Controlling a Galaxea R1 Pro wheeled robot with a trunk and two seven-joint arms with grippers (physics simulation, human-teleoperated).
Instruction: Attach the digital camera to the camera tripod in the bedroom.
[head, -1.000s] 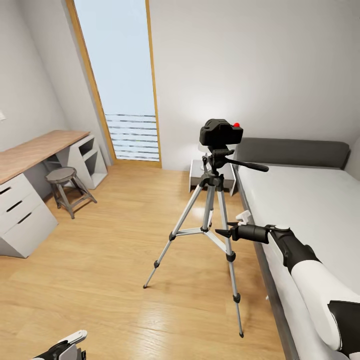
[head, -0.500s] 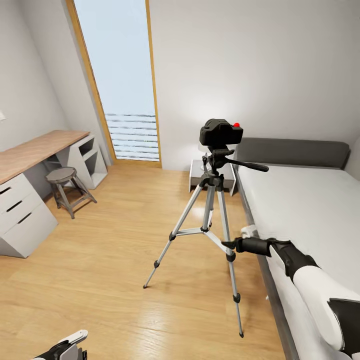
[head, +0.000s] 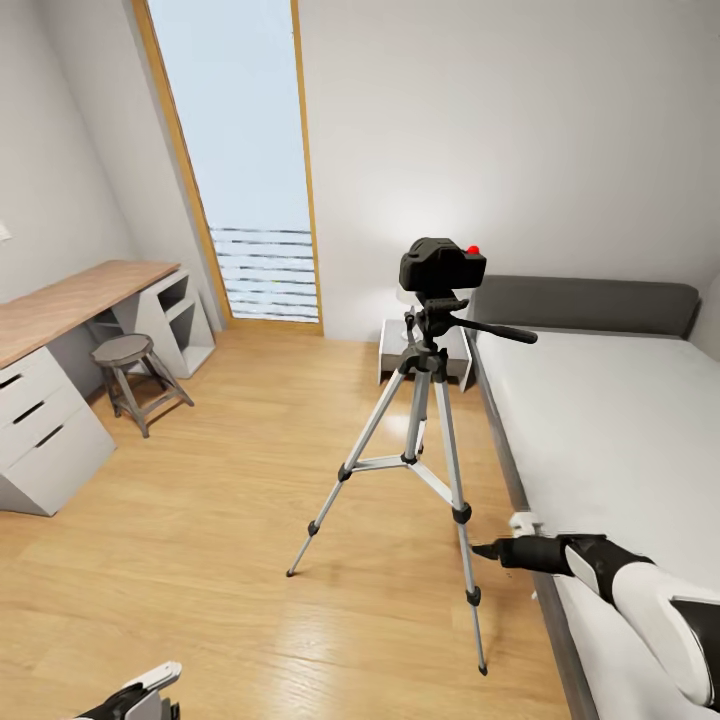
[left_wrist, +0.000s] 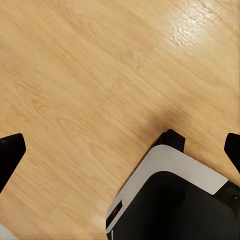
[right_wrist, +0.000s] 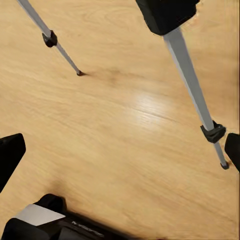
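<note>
Bedroom floor (head: 200, 520) holds camera-topped tripod (head: 425, 450).

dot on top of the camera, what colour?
Red. The dot sits on the black camera; head view shows it best.

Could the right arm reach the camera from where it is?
Probably yes. The right gripper hangs low beside a tripod leg, jaws open and empty. The camera sits well above on the tripod head, with open air between them.
</note>
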